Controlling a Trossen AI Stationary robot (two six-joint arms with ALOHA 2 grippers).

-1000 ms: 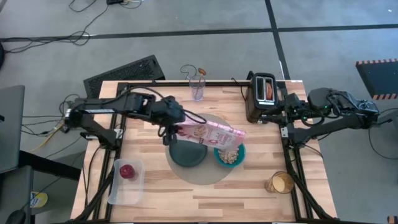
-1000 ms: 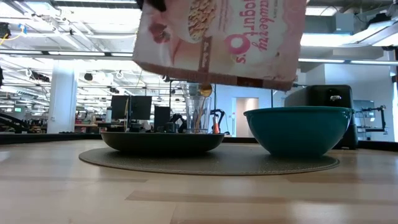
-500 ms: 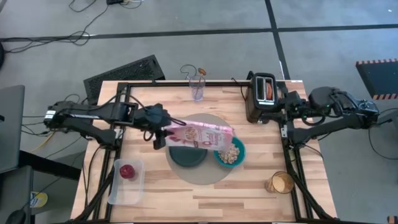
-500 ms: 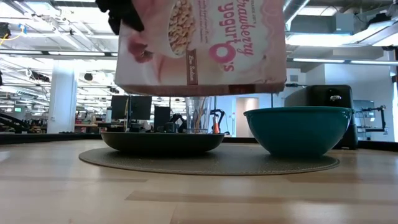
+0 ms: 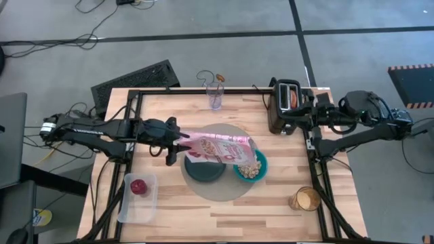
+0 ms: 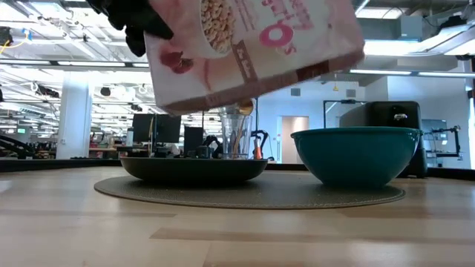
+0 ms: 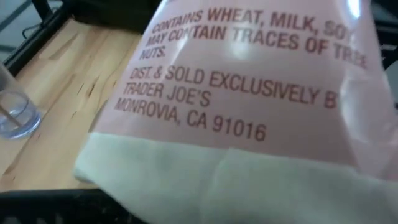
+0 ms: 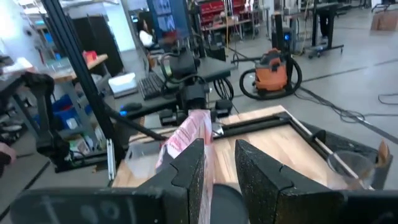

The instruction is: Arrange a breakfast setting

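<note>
Pink cereal bag (image 5: 220, 146) was clamped in the left tool (image 5: 173, 144) above the teal bowl (image 5: 250, 167); bag should tip upright slowly. Right tool (image 5: 298, 115) near toaster (image 5: 285, 103), slightly parted, empty.

Pink plastic cereal bag (image 5: 218, 146): white panel, red lettering. Small bowl (image 5: 251, 167): teal, holding beige cereal (image 5: 251, 167). Round plate (image 5: 203, 169): dark grey. Large round mat (image 5: 224, 190): grey. Small apple (image 5: 139, 186): red. Counter (image 5: 271, 210): pale wood-grain.
</note>
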